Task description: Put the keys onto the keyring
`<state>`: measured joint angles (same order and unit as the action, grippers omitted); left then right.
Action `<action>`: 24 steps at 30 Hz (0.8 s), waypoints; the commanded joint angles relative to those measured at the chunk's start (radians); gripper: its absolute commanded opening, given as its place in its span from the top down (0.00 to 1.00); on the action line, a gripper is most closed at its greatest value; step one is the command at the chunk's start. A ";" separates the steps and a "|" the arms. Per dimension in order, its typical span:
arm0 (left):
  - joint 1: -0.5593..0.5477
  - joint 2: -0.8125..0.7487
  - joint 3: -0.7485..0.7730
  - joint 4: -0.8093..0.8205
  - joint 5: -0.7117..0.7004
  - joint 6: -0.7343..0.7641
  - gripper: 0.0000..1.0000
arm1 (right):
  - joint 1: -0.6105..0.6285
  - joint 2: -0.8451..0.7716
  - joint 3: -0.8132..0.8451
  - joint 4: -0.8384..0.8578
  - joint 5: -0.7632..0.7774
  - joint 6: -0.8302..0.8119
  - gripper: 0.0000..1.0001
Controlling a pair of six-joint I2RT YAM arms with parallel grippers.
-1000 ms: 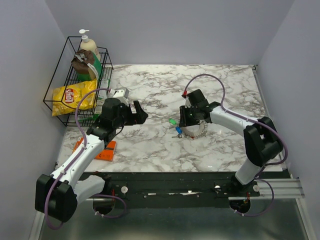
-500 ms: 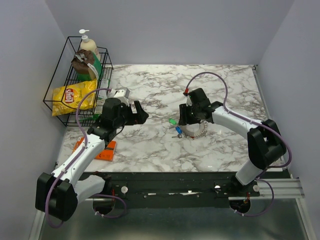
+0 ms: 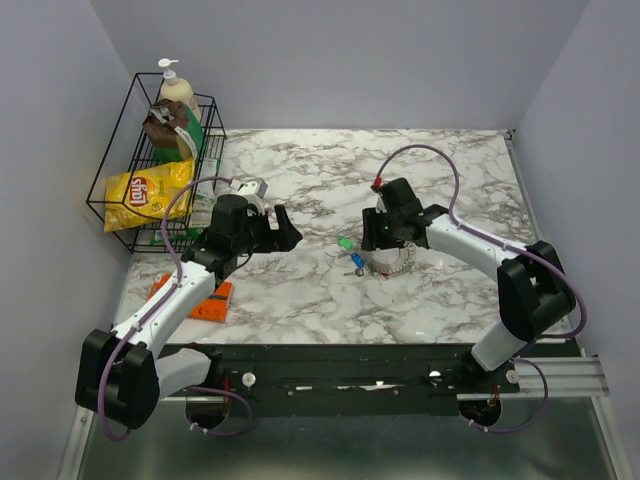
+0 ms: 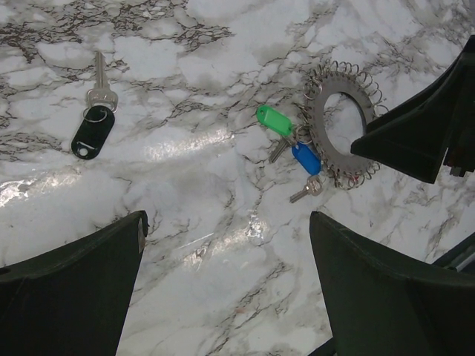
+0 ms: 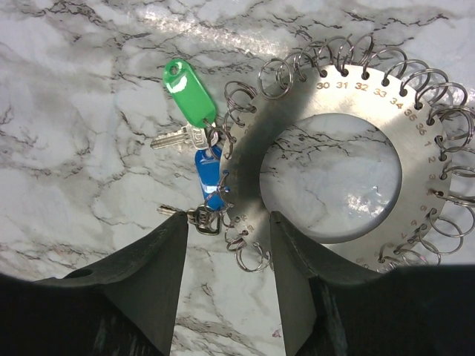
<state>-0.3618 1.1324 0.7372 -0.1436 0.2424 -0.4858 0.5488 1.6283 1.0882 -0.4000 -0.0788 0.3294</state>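
Observation:
The keyring is a flat silver disc with a round hole, numbered and fringed with small split rings. It lies on the marble, and also shows in the top view and the left wrist view. A green-tagged key and a blue-tagged key hang at its left rim. A black-tagged key lies apart on the marble to the left. My right gripper is open, low over the disc's lower-left rim, with small rings between its fingers. My left gripper is open and empty, left of the keys.
A black wire basket at the far left holds a yellow chips bag and a soap bottle. An orange object lies near the left arm. The table's walls close in the left, back and right.
My left gripper has moved a little to the right, toward the keys. My right gripper has shifted slightly over the disc's rim. The keys and disc have not moved.

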 commanded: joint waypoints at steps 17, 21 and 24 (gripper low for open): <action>0.003 0.015 0.007 0.007 0.055 0.010 0.01 | -0.013 -0.079 -0.103 0.020 0.017 0.054 0.45; 0.003 -0.019 -0.001 -0.001 0.005 0.004 0.01 | -0.013 -0.093 -0.111 0.021 0.010 0.057 0.45; 0.004 -0.046 -0.015 0.002 -0.023 -0.002 0.01 | -0.013 -0.116 -0.131 0.032 0.014 0.065 0.45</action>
<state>-0.3618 1.1393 0.7372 -0.1425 0.2741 -0.4866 0.5411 1.5642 0.9901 -0.3882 -0.0677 0.3759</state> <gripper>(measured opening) 0.988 0.548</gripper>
